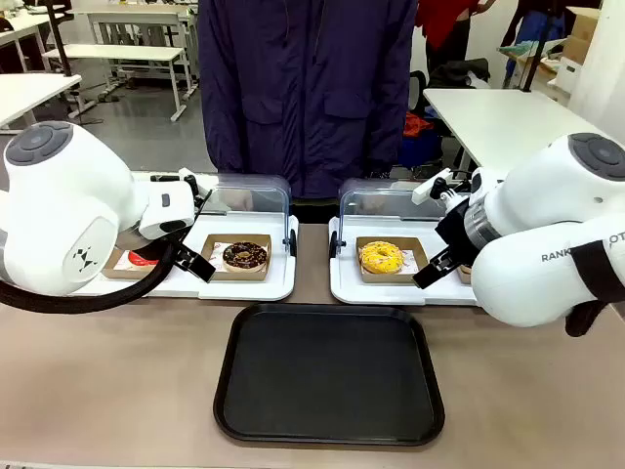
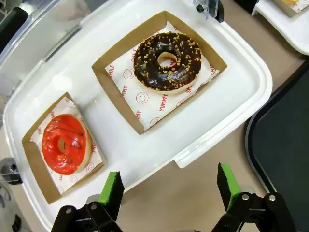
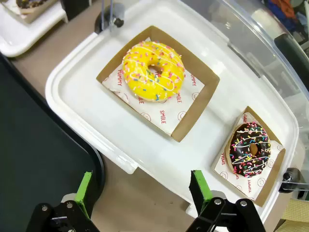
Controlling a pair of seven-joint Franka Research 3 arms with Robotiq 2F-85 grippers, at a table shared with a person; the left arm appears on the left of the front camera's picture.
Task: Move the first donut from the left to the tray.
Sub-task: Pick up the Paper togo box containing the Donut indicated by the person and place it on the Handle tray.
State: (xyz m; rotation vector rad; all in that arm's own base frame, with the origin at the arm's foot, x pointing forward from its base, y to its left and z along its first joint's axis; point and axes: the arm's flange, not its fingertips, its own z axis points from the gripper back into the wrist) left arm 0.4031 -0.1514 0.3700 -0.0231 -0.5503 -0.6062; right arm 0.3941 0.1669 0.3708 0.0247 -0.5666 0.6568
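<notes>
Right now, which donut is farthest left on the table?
The red-iced donut, in the small cardboard square. The nut-topped chocolate donut shares its white tray but lies nearer the middle; the yellow donut is on the other tray.

- This is a robotics lab or test room, not a home or a shop.
- Two bulky white jointed robot arms, one at the left edge (image 1: 59,220) and one at the right edge (image 1: 547,249) of the front view, stand at a plain beige table top (image 1: 107,391).
- The table is laid out as a staged set. A large flat black rectangular tray (image 1: 327,376) lies at lower centre. Behind it are white plastic trays with clear domed lids, one left (image 1: 249,290) and one right (image 1: 381,293), holding iced ring donuts (image 1: 244,256).
- Upper left: bare white work tables (image 1: 29,93) and a white bench (image 1: 122,51) on a grey hard floor (image 1: 146,137).
- Upper right: another white table (image 1: 498,117) and a brown cardboard box (image 1: 591,24).
- Top centre: a person in a dark blue coat (image 1: 308,88) stands across the table.
</notes>
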